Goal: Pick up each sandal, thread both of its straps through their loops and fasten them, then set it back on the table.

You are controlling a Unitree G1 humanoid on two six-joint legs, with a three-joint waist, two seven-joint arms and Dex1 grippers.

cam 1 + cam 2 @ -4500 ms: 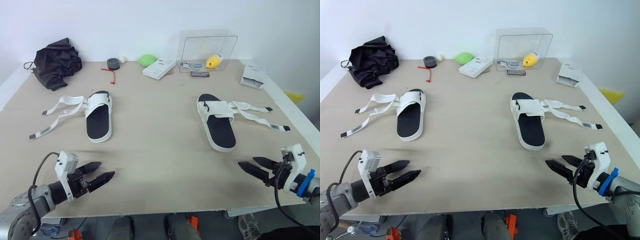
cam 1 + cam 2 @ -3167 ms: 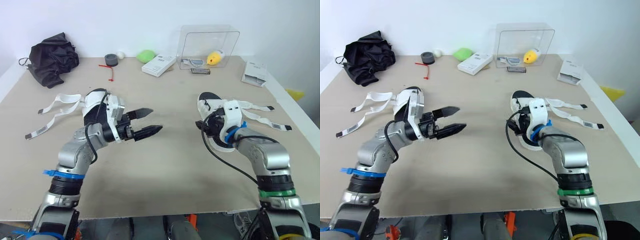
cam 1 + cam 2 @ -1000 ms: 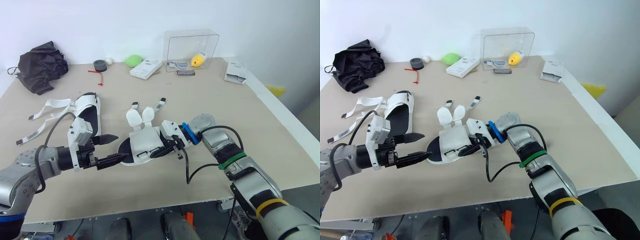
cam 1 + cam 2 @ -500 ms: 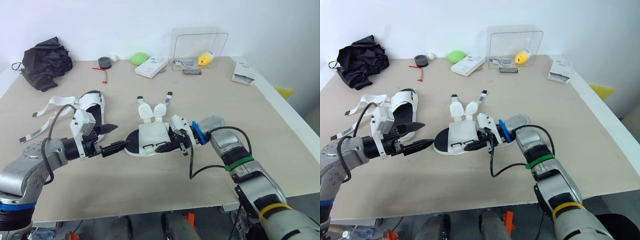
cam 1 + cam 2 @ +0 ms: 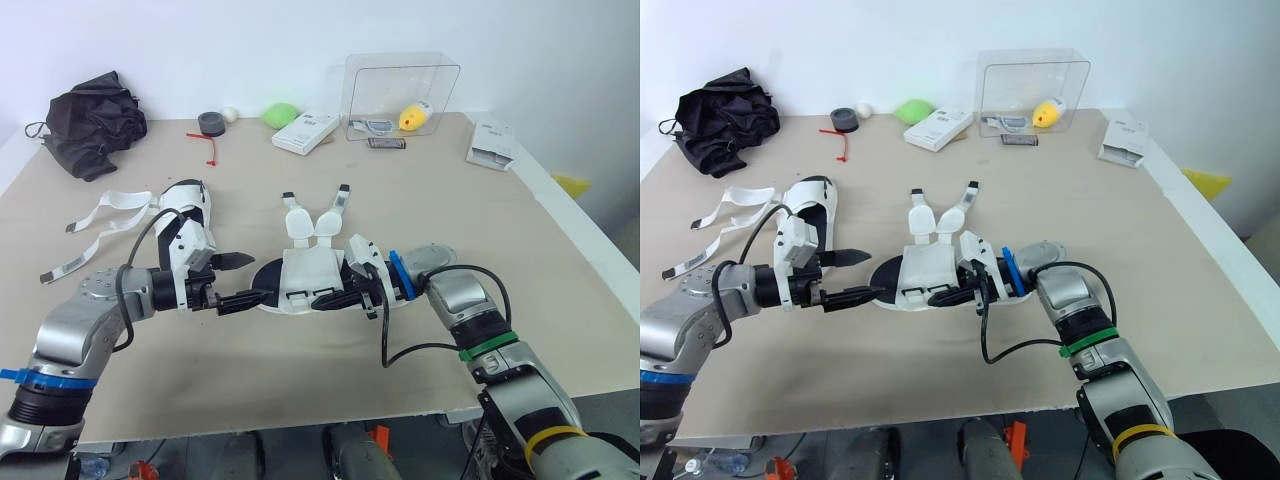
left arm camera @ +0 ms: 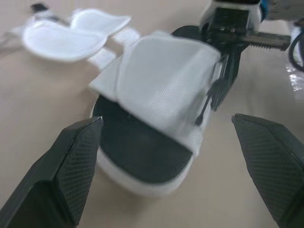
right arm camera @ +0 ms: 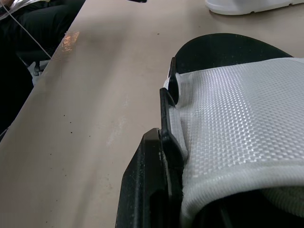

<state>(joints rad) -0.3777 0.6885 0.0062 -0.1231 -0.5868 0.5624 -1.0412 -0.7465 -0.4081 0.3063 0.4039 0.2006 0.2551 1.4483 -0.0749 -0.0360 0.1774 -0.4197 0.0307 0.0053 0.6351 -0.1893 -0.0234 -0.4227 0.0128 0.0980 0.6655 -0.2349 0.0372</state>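
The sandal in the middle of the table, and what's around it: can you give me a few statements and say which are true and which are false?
1. The right gripper is shut on the white upper of the middle sandal. True.
2. The left gripper is clamped on that sandal too. False: its fingers stand apart, near the sandal's end.
3. The middle sandal's straps are fastened. False: both lie loose, splayed toward the far side of the table.
4. The second sandal lies on the table at the robot's left. True.
5. The clear box is empty. False: a yellow object sits inside it.
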